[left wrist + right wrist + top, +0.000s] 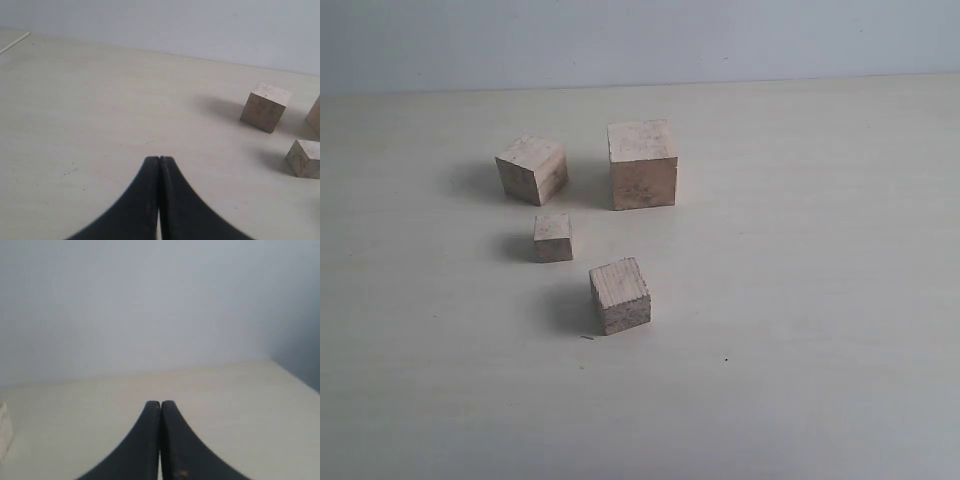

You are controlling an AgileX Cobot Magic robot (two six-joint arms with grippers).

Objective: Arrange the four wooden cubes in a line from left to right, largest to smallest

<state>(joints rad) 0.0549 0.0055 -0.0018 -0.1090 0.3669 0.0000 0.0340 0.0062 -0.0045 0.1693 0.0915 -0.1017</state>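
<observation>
Nothing looks lined up yet; left gripper (159, 159) and right gripper (160, 402) sit pinched together, empty, so one must part for the largest cube (642, 165), one o'clock in the cluster.

A lab-style test bench, by the look of it — a plain pale table (820, 300) holding four bare wooden cubes (642, 165), with a blank grey-blue wall (640, 40) rising straight behind the table.

Four wooden cubes (642, 165) on pale, perhaps laminate table (820, 300)

4 wooden cubes (642, 165) (532, 168) (553, 238) (619, 295); 1 table (820, 300); 2 black claws: left claw (159, 159), right claw (160, 402).
</observation>
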